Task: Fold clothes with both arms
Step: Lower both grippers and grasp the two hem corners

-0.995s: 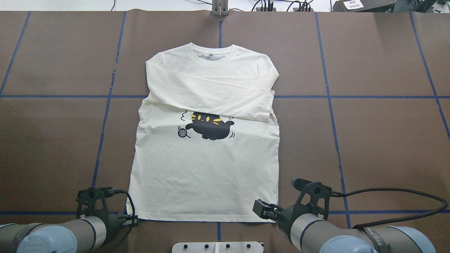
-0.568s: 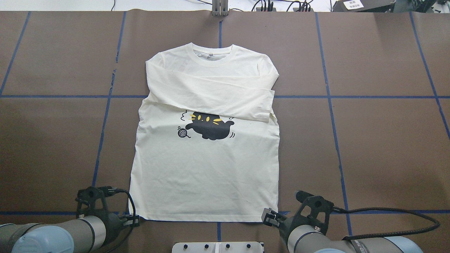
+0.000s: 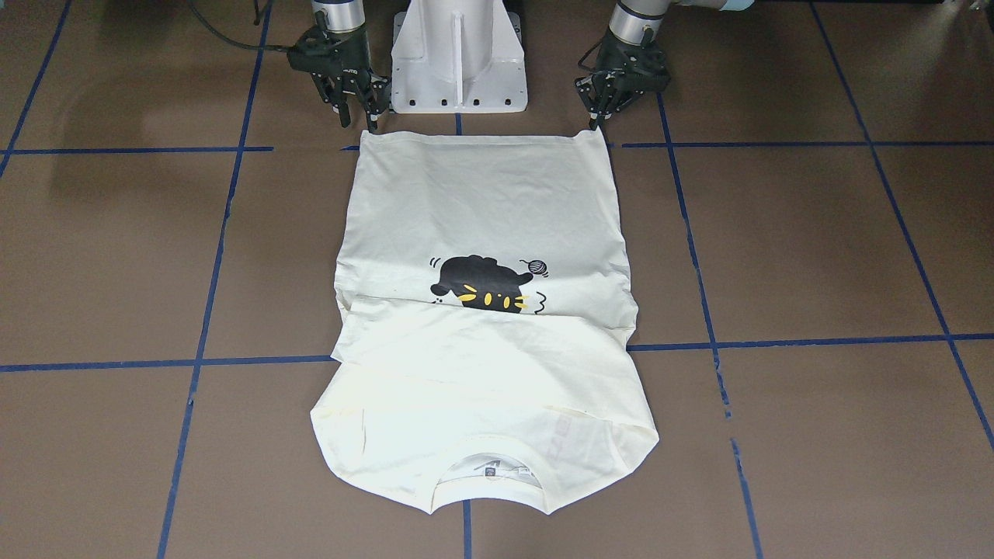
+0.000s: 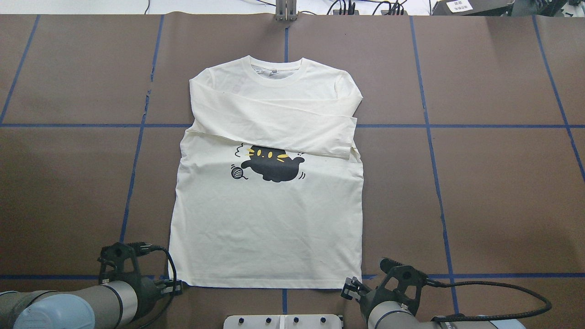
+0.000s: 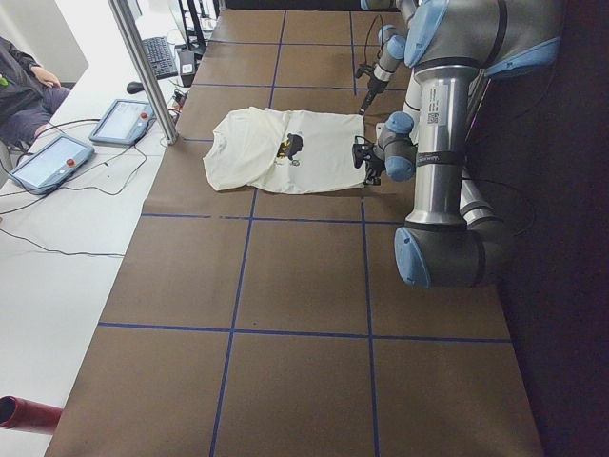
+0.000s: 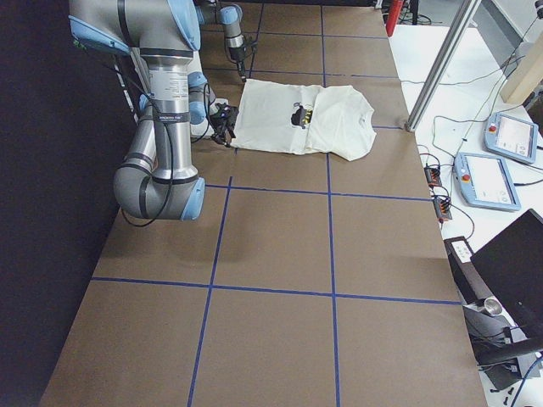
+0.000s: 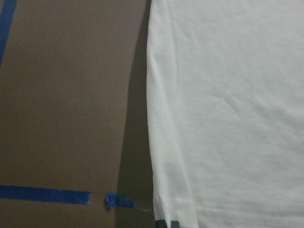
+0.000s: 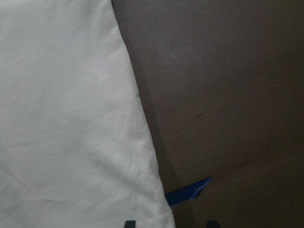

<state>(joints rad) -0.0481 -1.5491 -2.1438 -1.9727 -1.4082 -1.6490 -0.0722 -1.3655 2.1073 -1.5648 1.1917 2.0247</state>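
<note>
The cream-white T-shirt (image 4: pixel 265 228) lies flat on the brown table, cat print (image 4: pixel 272 164) up, sleeves folded across the chest and collar at the far side. My left gripper (image 4: pixel 176 287) sits at the hem's left corner. In the front-facing view (image 3: pixel 599 120) the corner peaks up into it, and it looks shut on the cloth. My right gripper (image 4: pixel 349 288) is at the hem's right corner, low over the table. In the right wrist view its two fingertips (image 8: pixel 129 223) stand apart, and the shirt's edge (image 8: pixel 142 142) runs between them.
The white pedestal base (image 3: pixel 458 62) stands between the two arms, just behind the hem. Blue tape lines (image 4: pixel 429 125) cross the brown table. An aluminium post (image 5: pixel 143 67) and tablets (image 5: pixel 52 162) stand past the table's far edge.
My right gripper has drawn back toward the robot and come down to the hem's right corner. My left gripper has barely moved, and the left hem corner has shifted slightly inward.
</note>
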